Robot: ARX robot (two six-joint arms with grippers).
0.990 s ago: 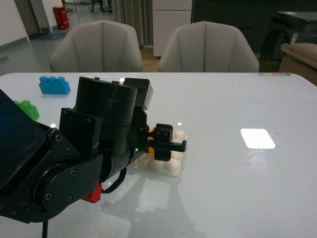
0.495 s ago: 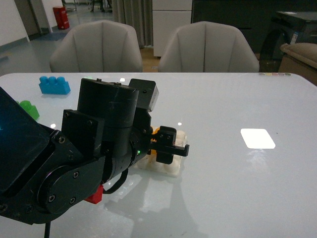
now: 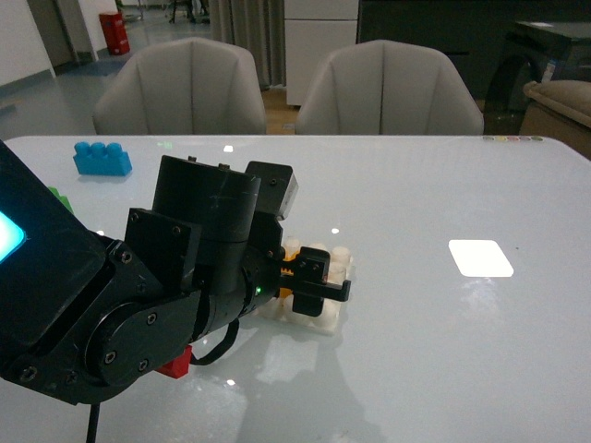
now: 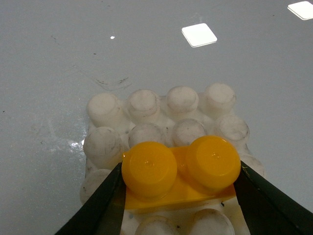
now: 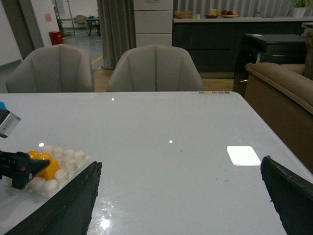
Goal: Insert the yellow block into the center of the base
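Yellow block: the small orange-yellow plastic brick with two round studs (image 4: pixel 180 172) sits on the studded top of the base, in the inner rows rather than at an edge, as the left wrist view shows. White studs show beyond it on the far side and more peek out on the near side. Whether it is pressed fully down cannot be told.

Base: the flat square white plastic plate with round studs (image 4: pixel 161 111) lies flat on the table. In the front view (image 3: pixel 325 305) it is partly hidden behind the left arm, and in the right wrist view (image 5: pixel 62 169) it shows with the yellow brick on it.

Left gripper: the black two-fingered left gripper (image 4: pixel 180 188) is clamped on the yellow brick, one dark finger against each short end. In the front view (image 3: pixel 314 281) it reaches out low over the plate.

Right gripper: the black right gripper (image 5: pixel 181 200) is spread wide, its two fingers at opposite edges of its own camera's picture, holding nothing, well apart from the plate.

Table: the glossy white tabletop (image 3: pixel 443 341) carries bright ceiling reflections.

Blue brick: a longer blue plastic brick with three studs (image 3: pixel 102 158) stands near the far left edge of the table, well apart from the plate.

Red piece: a small red plastic piece (image 3: pixel 175 363) lies on the table under the left arm.

Chairs: two light grey upholstered chairs (image 3: pixel 388 88) stand beyond the table's far edge.
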